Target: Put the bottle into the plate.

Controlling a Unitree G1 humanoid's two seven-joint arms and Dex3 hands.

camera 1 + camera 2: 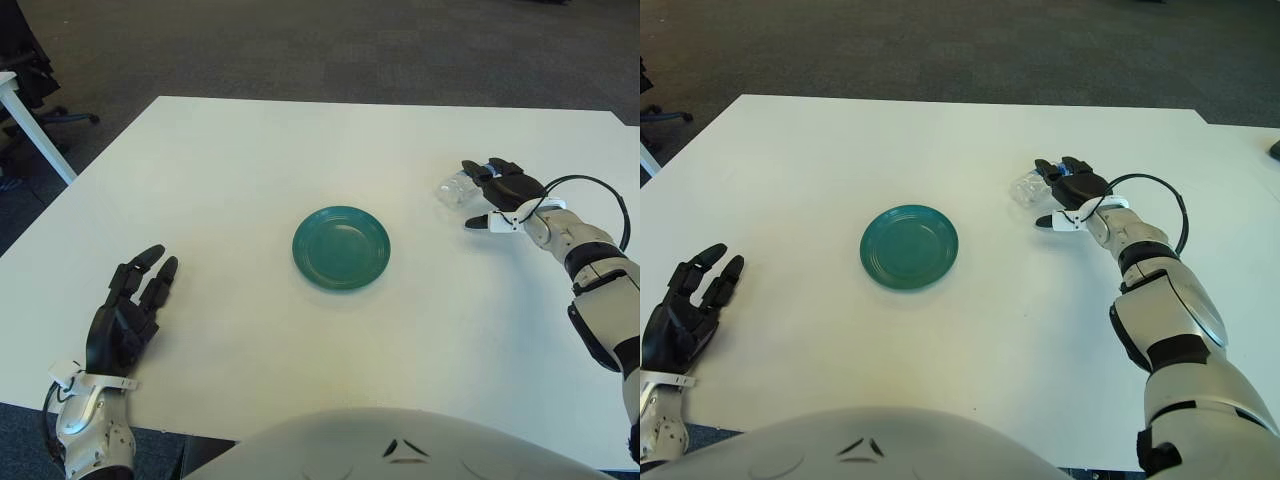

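A white table (250, 160) stands on dark grey carpet, with a chair base and a white table leg showing at the far left edge. Near the middle of the table sits a round teal plate (341, 247), with nothing on it. Well to the right of the plate, toward the far right side of the table, a small clear bottle (455, 188) lies on its side. The right hand (503, 192) is at the bottle, its dark fingers (487, 172) draped over the bottle's right end and the thumb pointing out below it; the fingers are still spread and have not closed on it. The left hand (128, 315) shows at the near left of the table, palm facing inward, fingers spread and holding nothing, well apart from the plate.
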